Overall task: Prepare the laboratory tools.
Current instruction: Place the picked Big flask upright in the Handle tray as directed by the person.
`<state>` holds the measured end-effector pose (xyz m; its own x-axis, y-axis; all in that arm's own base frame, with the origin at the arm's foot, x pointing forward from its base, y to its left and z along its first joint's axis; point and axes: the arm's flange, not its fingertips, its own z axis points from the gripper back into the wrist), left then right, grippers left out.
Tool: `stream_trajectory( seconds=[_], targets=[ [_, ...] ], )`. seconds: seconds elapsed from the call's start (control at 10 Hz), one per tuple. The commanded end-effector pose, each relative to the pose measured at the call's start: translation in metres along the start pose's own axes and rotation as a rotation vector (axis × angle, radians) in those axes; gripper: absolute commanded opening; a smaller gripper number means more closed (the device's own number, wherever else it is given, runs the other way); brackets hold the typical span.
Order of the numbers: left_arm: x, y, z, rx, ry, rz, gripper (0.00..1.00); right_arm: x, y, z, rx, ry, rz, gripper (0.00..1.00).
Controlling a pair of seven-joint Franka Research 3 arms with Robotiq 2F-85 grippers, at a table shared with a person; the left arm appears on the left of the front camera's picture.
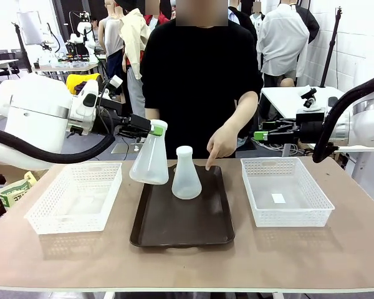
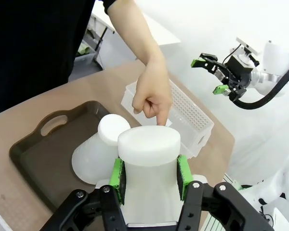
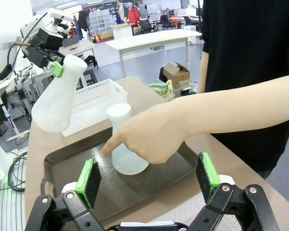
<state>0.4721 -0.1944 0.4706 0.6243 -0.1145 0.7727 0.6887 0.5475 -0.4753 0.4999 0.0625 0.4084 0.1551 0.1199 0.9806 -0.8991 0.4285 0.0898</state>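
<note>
1. Left end effector (image 1: 154,130) is gripping the neck of the lifted flask (image 1: 149,163), which is hanging tilted below it, above the left edge of the brown tray (image 1: 184,227).
2. Just right of that end effector, the second flask (image 1: 186,177) is standing upright on the tray.
3. Further right, a person's hand (image 1: 223,144) is pointing a finger down at the tray.
4. Right end effector (image 1: 260,134) is hovering with fingers spread wide, holding nothing, above the right basket (image 1: 285,215) on the bench (image 1: 299,255).
</note>
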Motion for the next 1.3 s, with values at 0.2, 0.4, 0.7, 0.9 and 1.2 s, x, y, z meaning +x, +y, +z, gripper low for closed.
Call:
stream_trajectory(
  seconds=[0.2,0.4,0.7,0.9,1.2],
  targets=[
    [-0.034,0.009,-0.028,-0.171,-0.001,-0.200,0.00,0.000,0.001,-0.001,0.003,0.003,-0.004,1.00],
    [-0.058,0.011,-0.054,-0.210,-0.022,-0.287,0.00,0.000,0.001,-0.001,0.003,0.003,-0.004,1.00],
    [-0.075,0.014,-0.071,-0.320,-0.134,-0.448,0.00,0.000,0.001,-0.001,0.003,0.003,-0.004,1.00],
    [-0.085,0.015,-0.079,-0.414,-0.185,-0.506,0.00,0.000,0.001,-0.001,0.003,0.003,-0.004,1.00],
    [-0.096,0.026,-0.098,-0.438,-0.195,-0.523,0.00,0.000,0.001,-0.001,0.003,0.003,-0.004,1.00]
  ],
)
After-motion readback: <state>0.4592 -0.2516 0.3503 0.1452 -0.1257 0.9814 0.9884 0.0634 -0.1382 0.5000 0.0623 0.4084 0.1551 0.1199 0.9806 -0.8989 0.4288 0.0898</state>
